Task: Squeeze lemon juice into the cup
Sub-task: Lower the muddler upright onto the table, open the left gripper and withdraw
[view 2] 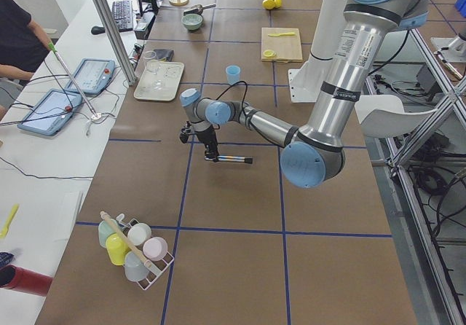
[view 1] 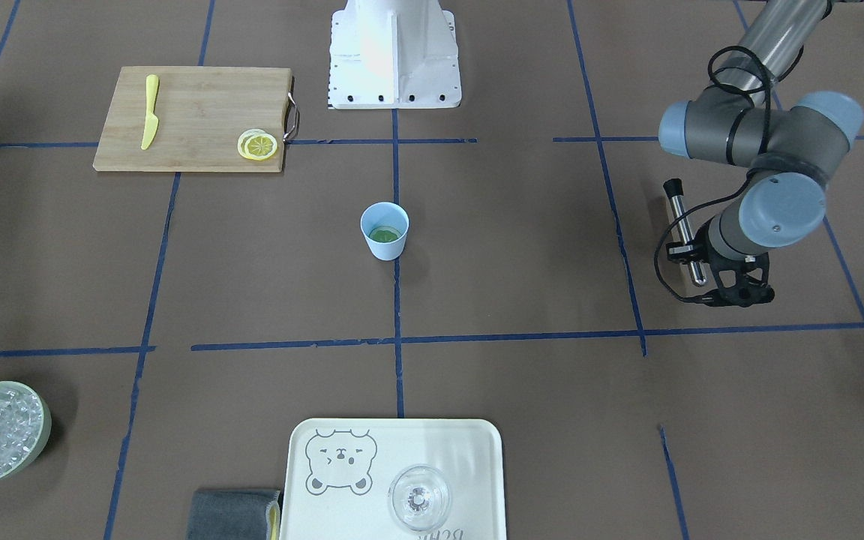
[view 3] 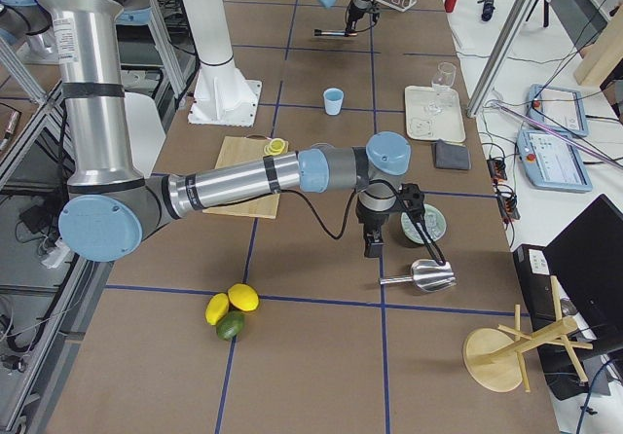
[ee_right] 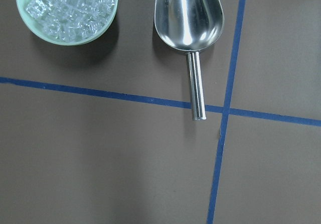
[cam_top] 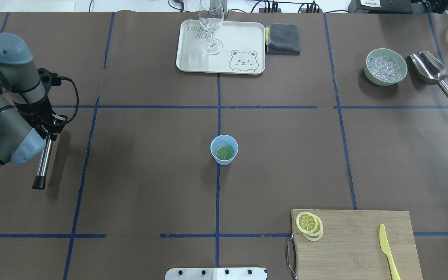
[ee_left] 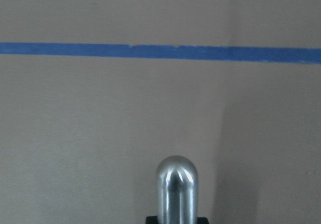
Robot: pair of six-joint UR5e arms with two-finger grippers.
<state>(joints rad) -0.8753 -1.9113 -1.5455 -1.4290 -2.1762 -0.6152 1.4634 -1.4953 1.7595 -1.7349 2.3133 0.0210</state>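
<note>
The left gripper [view 1: 687, 253], at the right edge of the front-facing view, is clamped on a steel rod [view 1: 679, 217] near its rounded bare end. The rod lies level just over the brown table [cam_top: 150, 175], its black-capped tip toward the top of the frame. Nothing else lies close to it except the blue tape lines.

The right gripper [view 3: 373, 242] shows only in the right-side view, pointing down at the table. Whether its fingers are apart or together cannot be told. Its wrist camera looks on a metal scoop [ee_right: 188, 13] at the upper centre and a pale green bowl of ice [ee_right: 108, 18] in the upper left corner. The two are close together but apart.

The cup [cam_top: 224, 149] stands upright at the middle of the overhead frame on a tape line, well apart from both grippers, with a green round slice inside.

The lemon slice [cam_top: 307, 222] lies at the lower right, on the upper left corner of a wooden cutting board [cam_top: 356, 252]. It overlaps a second slice [cam_top: 317, 233] beneath it. A yellow toy knife [cam_top: 387, 249] lies on the board's right side.

At the top centre a cream tray [cam_top: 193, 58] with a bear drawing carries a clear stemmed glass [cam_top: 211, 27], and a grey cloth [cam_top: 283, 39] sits beside it.
</note>
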